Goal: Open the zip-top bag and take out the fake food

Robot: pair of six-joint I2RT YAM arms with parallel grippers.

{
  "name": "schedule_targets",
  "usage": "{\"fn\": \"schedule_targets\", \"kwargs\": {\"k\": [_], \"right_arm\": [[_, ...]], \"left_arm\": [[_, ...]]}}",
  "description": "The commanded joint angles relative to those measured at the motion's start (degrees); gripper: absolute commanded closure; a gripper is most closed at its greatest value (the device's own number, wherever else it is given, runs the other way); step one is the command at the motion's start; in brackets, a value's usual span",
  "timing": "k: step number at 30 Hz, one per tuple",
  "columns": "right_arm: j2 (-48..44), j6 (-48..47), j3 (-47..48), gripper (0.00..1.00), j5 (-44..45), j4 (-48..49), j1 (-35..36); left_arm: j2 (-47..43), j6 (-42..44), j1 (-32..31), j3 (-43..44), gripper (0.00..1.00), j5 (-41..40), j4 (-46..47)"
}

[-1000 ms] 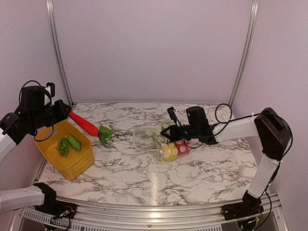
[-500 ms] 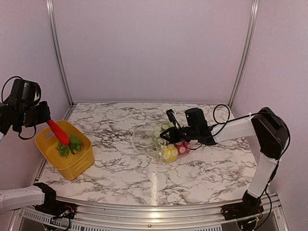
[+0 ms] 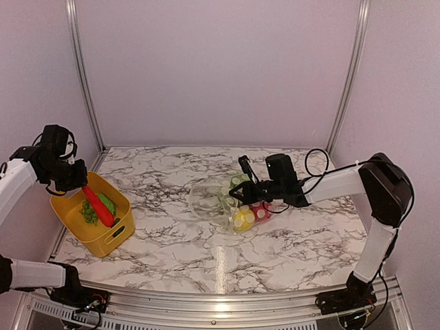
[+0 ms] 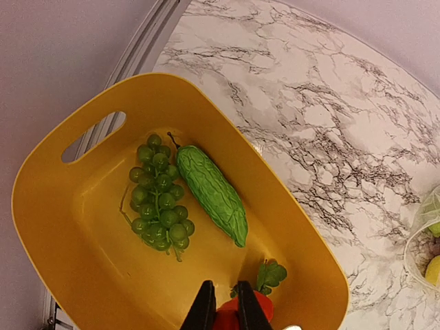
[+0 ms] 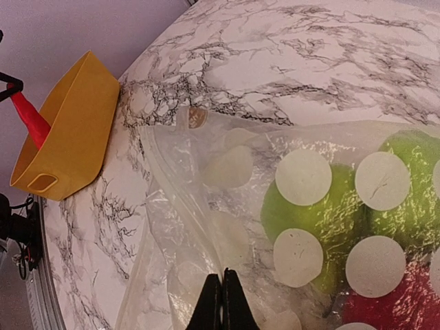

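The clear polka-dot zip-top bag (image 3: pixel 206 199) lies mid-table with its mouth to the left. My right gripper (image 3: pixel 237 192) is shut, pinching a fold of the bag's plastic (image 5: pixel 206 206). Green (image 5: pixel 337 206), yellow (image 3: pixel 242 218) and red (image 3: pixel 261 212) fake food is still inside it. My left gripper (image 3: pixel 81 187) is shut on a long red toy vegetable (image 3: pixel 98 206) with green leaves (image 4: pixel 270 275). It holds the vegetable tilted down into the yellow basket (image 3: pixel 103 237). Green grapes (image 4: pixel 159 199) and a bumpy green gourd (image 4: pixel 212 192) lie on the basket's floor.
The yellow basket (image 4: pixel 89 254) stands at the table's left edge, close to the metal frame rail (image 3: pixel 86 82). Marble tabletop (image 3: pixel 206 254) stretches in front of the bag. The right arm's cable (image 3: pixel 316 161) loops above its wrist.
My left gripper has lowered the red vegetable into the basket. The right gripper and the bag have stayed in place.
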Motion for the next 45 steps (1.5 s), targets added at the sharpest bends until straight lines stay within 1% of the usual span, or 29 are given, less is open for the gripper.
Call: {"fn": "schedule_targets", "kwargs": {"k": [1,3,5,6,8,10,12,13,15,18,21,25,28,30,32,36,40,45], "right_arm": [[1.2,-0.6,1.1,1.00,-0.6,0.8,-0.6],[1.3,-0.5,1.5,1.00,-0.6,0.7,-0.6],[1.4,-0.5,1.6,1.00,-0.7,0.7,-0.6],[1.5,-0.5,1.7,1.00,-0.7,0.6,-0.5],[1.5,-0.5,1.8,1.00,-0.7,0.5,-0.6],[1.5,-0.4,1.8,1.00,-0.8,0.5,-0.6],[1.5,-0.3,1.9,1.00,-0.9,0.5,-0.6],[1.5,-0.3,2.0,1.00,-1.0,0.6,-0.6],[1.6,-0.1,2.1,1.00,-1.1,0.8,-0.5],[1.6,0.0,2.6,1.00,-1.4,0.8,-0.5],[1.4,0.2,2.9,1.00,-1.6,0.8,-0.6],[1.1,0.5,3.4,1.00,-1.8,0.8,-0.6],[0.7,0.6,3.6,1.00,-1.8,0.8,-0.6],[0.3,0.7,3.7,1.00,-1.8,0.7,-0.6],[-0.1,0.8,3.8,1.00,-1.8,0.6,-0.6],[-1.0,1.4,3.6,1.00,-2.4,1.3,-0.5],[-2.3,1.9,3.8,1.00,-2.8,1.6,-0.3],[-3.4,2.3,4.9,1.00,-3.1,1.4,0.0]], "left_arm": [[3.1,1.7,3.7,-1.9,1.00,7.5,6.6],[4.8,1.8,4.5,-2.3,1.00,7.5,8.0],[6.1,1.9,4.8,-2.6,0.97,7.2,8.9],[6.7,1.9,5.0,-2.6,0.93,6.7,9.0],[7.5,2.0,5.2,-2.9,0.79,5.1,9.7],[8.1,2.1,5.3,-2.9,0.69,4.1,10.1],[8.3,1.9,5.4,-3.0,0.64,2.6,10.7],[8.3,1.7,5.4,-3.0,0.62,2.8,11.0],[7.7,1.3,5.4,-3.2,0.55,3.5,12.0],[6.7,1.2,5.4,-3.2,0.47,2.5,12.3],[5.4,1.0,5.4,-3.4,0.44,3.3,13.1],[2.2,0.1,4.9,-6.1,0.44,11.0,19.0],[0.4,-1.0,3.2,-8.8,0.42,15.5,24.2],[-0.3,-2.3,-0.2,-10.7,0.40,17.2,28.5],[-0.2,-3.3,-4.1,-12.0,0.39,16.9,32.3],[3.3,-6.4,-12.9,-14.5,0.39,17.8,41.9],[10.2,-7.4,-21.3,-14.9,0.39,18.3,52.9],[20.5,-11.1,-28.8,-13.0,0.41,19.7,65.6]]}}
